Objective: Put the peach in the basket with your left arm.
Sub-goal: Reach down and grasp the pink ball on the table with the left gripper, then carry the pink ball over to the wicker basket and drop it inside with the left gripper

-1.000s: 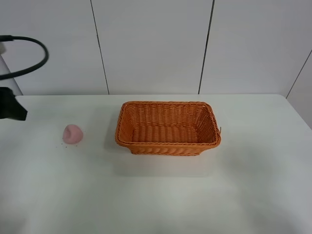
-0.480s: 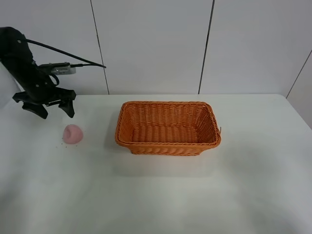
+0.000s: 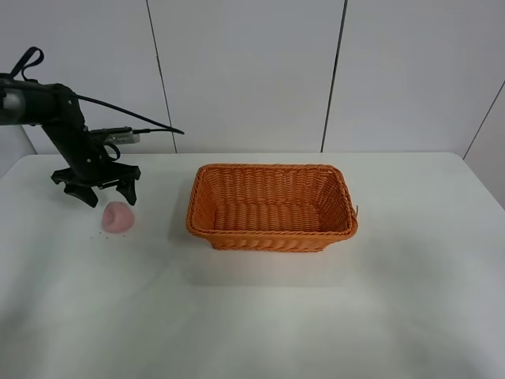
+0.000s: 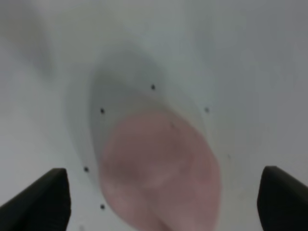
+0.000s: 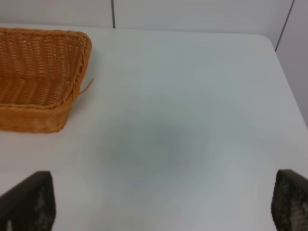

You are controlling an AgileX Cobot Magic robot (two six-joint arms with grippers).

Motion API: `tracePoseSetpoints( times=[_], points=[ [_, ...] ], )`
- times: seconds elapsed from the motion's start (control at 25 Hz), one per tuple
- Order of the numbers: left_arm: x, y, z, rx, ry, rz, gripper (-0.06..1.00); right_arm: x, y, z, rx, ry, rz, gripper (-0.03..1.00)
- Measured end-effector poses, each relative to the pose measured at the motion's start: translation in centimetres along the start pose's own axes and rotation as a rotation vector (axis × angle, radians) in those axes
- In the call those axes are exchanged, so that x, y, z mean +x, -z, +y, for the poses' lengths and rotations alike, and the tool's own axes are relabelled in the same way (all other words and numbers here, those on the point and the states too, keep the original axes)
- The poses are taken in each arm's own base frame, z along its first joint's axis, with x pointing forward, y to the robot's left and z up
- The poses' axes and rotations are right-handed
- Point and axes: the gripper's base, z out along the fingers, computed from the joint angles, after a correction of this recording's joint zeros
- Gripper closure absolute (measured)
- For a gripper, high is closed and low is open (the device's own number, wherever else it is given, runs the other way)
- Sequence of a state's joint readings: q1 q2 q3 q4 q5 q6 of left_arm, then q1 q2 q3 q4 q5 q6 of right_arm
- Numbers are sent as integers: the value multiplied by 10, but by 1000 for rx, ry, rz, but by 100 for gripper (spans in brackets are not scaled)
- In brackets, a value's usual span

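pink peach (image 3: 117, 216) lies on the white table (image 3: 237, 316), well left of the basket (image 3: 272, 233) and apart from it. the step in hand looks like the approach for the grasp, with nothing lifted yet. the left gripper (image 3: 108, 197) hovers just above the peach, jaws spread wide. the left wrist view shows the fruit centred between the two tips, untouched. next, i judge, it must drop straight down until the tips flank the peach, then close gently.

One end of the orange basket (image 5: 38, 82) sits on the white tabletop (image 5: 192, 110), a loose strand (image 5: 85, 87) poking from its corner. The right hand (image 5: 159, 202) shows two dark fingertips (image 5: 29, 202), spread wide apart over bare tabletop.
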State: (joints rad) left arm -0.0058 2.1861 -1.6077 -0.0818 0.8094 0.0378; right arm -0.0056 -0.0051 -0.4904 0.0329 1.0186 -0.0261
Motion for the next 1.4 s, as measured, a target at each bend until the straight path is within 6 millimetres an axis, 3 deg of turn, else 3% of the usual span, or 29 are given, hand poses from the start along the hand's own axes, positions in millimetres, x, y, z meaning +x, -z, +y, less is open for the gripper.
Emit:
tracePoseSetpoints(
  times=[0.32, 0.48, 0.6, 0.76, 0.84, 0.96, 1.2, 1.4],
  points=[
    [2, -27, 3, -4, 4, 46, 13, 0, 0, 0, 0, 0, 0, 27],
    [2, -31, 4, -7, 3, 55, 17, 0, 0, 0, 0, 0, 0, 27],
    [3, -32, 4, -7, 3, 66, 33, 0, 0, 0, 0, 0, 0, 27],
    [2, -28, 3, -5, 2, 78, 75, 0, 0, 0, 0, 0, 0, 27],
    [-1, -15, 2, -2, -2, 74, 84, 0, 0, 0, 0, 0, 0, 27],
    [-8, 14, -2, 2, -12, 57, 87, 0, 0, 0, 0, 0, 0, 27],
    [-19, 108, -15, 11, -41, -60, 87, 0, 0, 0, 0, 0, 0, 27],
    [-25, 145, -51, 25, -121, -150, 87, 0, 0, 0, 0, 0, 0, 27]
  ],
)
